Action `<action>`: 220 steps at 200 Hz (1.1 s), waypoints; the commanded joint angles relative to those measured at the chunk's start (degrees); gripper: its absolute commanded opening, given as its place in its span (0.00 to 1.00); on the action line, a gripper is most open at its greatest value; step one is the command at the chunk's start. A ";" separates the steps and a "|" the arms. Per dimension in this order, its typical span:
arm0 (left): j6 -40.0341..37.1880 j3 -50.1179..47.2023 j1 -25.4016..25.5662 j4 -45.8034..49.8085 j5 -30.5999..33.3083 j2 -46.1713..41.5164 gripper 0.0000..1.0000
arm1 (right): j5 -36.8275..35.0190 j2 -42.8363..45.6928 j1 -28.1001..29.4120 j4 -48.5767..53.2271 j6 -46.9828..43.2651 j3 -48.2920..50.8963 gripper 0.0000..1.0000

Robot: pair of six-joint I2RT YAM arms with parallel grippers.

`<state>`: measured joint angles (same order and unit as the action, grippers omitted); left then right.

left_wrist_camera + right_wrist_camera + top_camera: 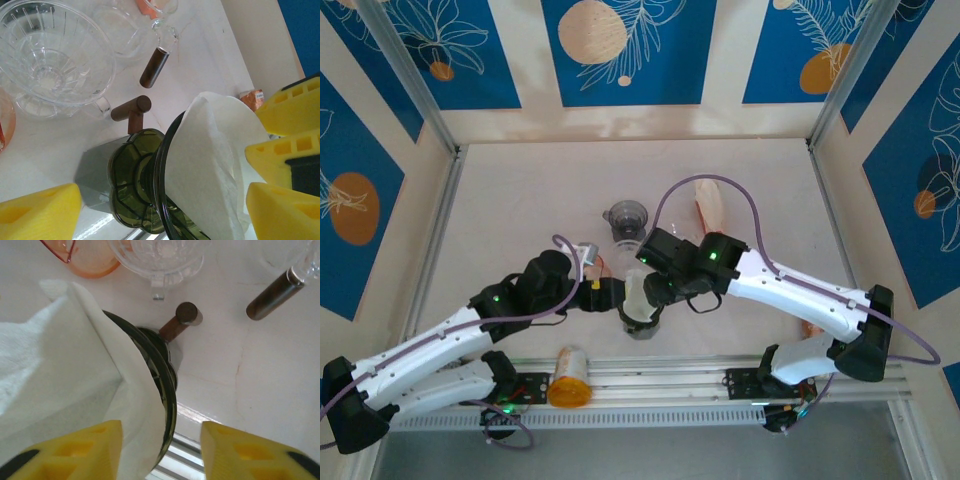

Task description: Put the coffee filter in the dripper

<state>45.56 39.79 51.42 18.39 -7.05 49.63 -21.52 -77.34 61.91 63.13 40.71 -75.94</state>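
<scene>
The dark green dripper [642, 324] stands on a grey container near the front rail, its brown handle [180, 320] pointing away. The white coffee filter [210, 155] sits in its cone and sticks out well past the rim [167, 390]. My left gripper [160, 212] is open, with its yellow fingers wide on either side of the dripper [132, 185]; a gap shows at the left finger. My right gripper [160, 450] is closing over the rim, the filter [65, 370] edge lying against its left finger. In the top view both grippers, left [615, 297] and right [655, 290], meet at the filter [637, 295].
A clear glass dripper [50, 60] and a glass server with a brown handle [155, 67] stand just behind, beside an orange cup [85, 260]. A clear measuring cup [625, 218] and a pale stack [712, 210] lie farther back. An orange-capped bottle [570, 378] rests on the front rail.
</scene>
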 commanded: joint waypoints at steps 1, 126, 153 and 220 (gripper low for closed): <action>0.75 0.11 -0.57 -1.18 -0.55 -0.14 0.86 | -0.11 1.20 0.31 -2.13 1.40 1.17 0.29; -1.09 2.21 -0.61 1.44 1.56 4.16 0.87 | -6.21 -3.18 3.30 1.48 -0.56 -2.16 0.01; -1.74 2.87 -0.62 5.27 4.99 3.77 0.69 | -6.68 -3.05 3.29 1.47 -0.29 -1.25 0.02; -1.46 3.01 -0.58 4.79 4.41 3.99 0.66 | -8.30 -0.81 3.39 0.94 0.68 0.41 0.44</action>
<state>44.45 41.04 51.37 22.13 -3.33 53.82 -28.34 -80.27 64.90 63.59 40.62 -76.79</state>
